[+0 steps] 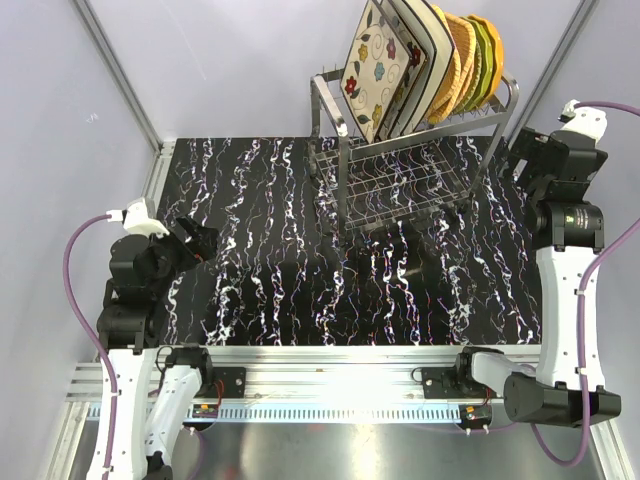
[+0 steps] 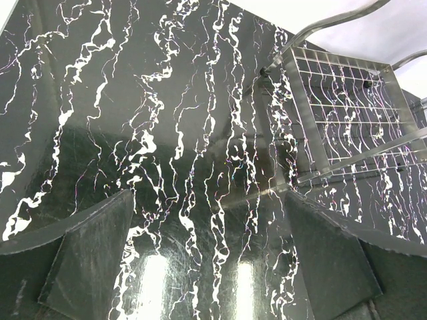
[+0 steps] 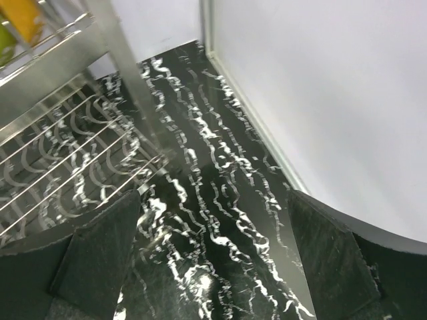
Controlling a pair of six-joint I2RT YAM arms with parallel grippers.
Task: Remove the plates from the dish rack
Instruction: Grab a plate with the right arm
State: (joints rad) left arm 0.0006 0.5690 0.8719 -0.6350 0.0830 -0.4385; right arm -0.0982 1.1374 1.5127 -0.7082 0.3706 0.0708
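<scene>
The dish rack (image 1: 345, 150), a two-tier silver wire frame, stands at the back right of the black marbled table. Several plates stand upright in its top tier: a flower-patterned cream square plate (image 1: 378, 62) in front, plain cream ones behind it, then woven orange-tan plates (image 1: 456, 62), a green plate (image 1: 483, 52) and an orange one. My left gripper (image 1: 205, 243) hovers open at the table's left, far from the rack. In the left wrist view the left gripper (image 2: 213, 257) holds nothing. My right gripper (image 1: 515, 158) stands open beside the rack's right end, and in its own view the right gripper (image 3: 213, 257) is also empty.
The rack's lower tier (image 2: 347, 107) holds nothing. An aluminium frame rail (image 3: 247, 107) and pale walls border the table on the right and back. An orange plate edge (image 3: 20, 17) shows above the rack (image 3: 67, 133) in the right wrist view.
</scene>
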